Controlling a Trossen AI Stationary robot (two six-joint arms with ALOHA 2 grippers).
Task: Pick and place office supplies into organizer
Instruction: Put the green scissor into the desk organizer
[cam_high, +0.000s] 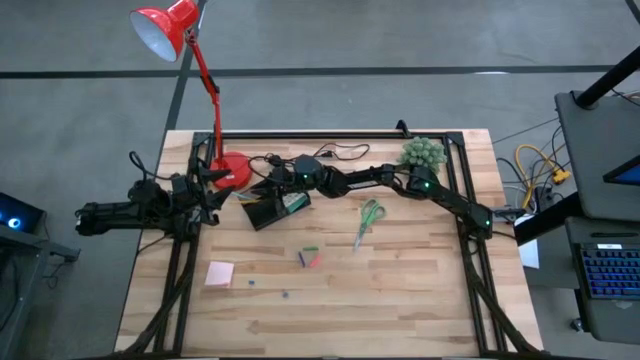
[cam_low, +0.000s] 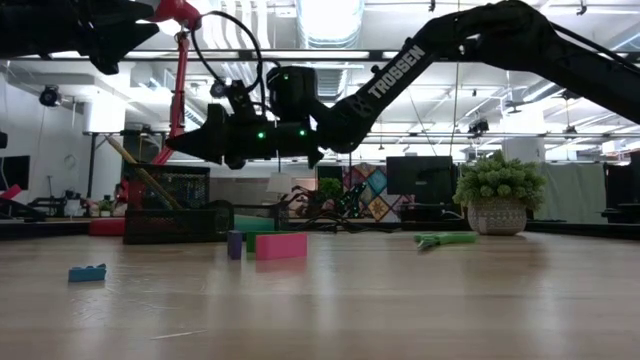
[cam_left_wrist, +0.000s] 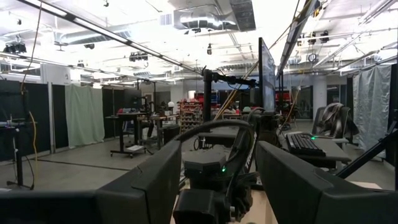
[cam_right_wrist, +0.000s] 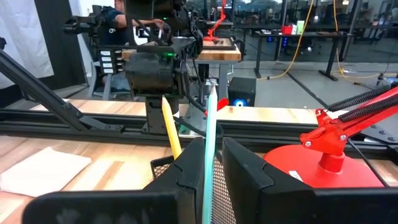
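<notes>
The black mesh organizer (cam_high: 268, 210) stands near the red lamp base (cam_high: 232, 170). A wooden pencil (cam_right_wrist: 170, 127) leans in it. My right gripper (cam_right_wrist: 213, 177) reaches level over the organizer from the table's right. A thin green pen (cam_right_wrist: 209, 134) leans in the organizer beyond its slightly parted fingers, its lower end hidden behind them. Green-handled scissors (cam_high: 370, 218), a pink sticky-note pad (cam_high: 220, 273) and small coloured pieces (cam_high: 308, 257) lie flat on the table. My left gripper (cam_left_wrist: 217, 180) waits open at the table's left edge, nothing between its fingers. My right gripper has nothing between its two fingers, which come level from the table's right. The pen shows past the inner edge of one finger (cam_right_wrist: 186, 180). A sliver of mesh shows between it and the other finger. Whether either finger touches it I cannot tell.
The red lamp's arm (cam_high: 205, 80) rises just behind the organizer. A black cable (cam_high: 340, 153) and a green plant ball (cam_high: 422, 152) sit at the far edge. The table's black frame rails (cam_high: 455, 170) run along both sides. Bare wood lies toward the near edge.
</notes>
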